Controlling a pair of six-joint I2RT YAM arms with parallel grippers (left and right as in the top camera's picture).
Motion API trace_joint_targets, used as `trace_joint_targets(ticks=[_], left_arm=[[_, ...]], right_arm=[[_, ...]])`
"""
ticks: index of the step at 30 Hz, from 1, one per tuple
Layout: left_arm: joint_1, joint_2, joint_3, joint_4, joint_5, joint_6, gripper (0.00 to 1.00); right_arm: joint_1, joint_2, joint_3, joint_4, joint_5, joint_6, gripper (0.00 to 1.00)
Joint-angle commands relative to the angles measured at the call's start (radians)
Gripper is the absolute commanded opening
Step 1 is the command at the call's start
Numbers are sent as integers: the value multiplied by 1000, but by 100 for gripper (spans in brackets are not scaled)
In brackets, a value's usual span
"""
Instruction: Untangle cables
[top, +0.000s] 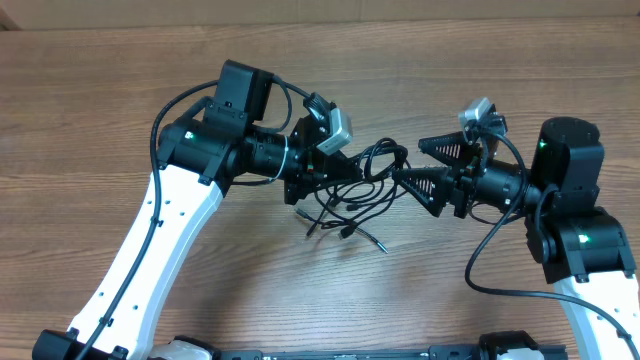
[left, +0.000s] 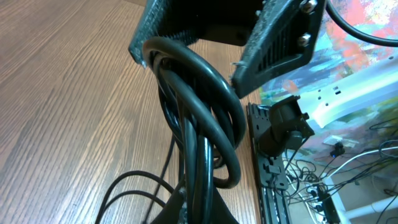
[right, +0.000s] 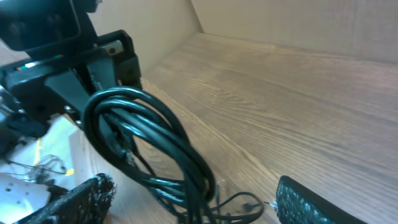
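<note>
The cables (top: 366, 178) are thin black cords in a looped bundle at the table's middle, between my two grippers. My left gripper (top: 318, 170) is shut on the bundle; in the left wrist view its jaws (left: 202, 210) pinch several strands of the cables (left: 202, 118), which rise as loops. My right gripper (top: 409, 162) is open, a finger on each side of the loop's right end. In the right wrist view its fingers (right: 194, 191) straddle the cables (right: 158, 137) without touching them. Loose plug ends (top: 346, 232) trail on the wood below the bundle.
The wooden table (top: 120, 90) extends all around. Thick black arm wires (top: 500, 265) hang by the right arm. In the left wrist view a black rail (left: 270, 180) and floor clutter lie past the table edge. A beige wall (right: 298, 25) stands behind.
</note>
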Motion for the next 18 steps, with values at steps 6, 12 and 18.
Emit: trace_joint_targets(ticks=[6,12,18], left_arm=[[-14,1,13,44,-171,-172,4],[-114,1,13,108,-370,-286,4],[-236,1,13,148,-472,-290,4]], right_arm=[[4,-3,9,-55,33,82,82],[4,-3,9,-62,-145,147,83],[4,-3,9,-59,-179,147,82]])
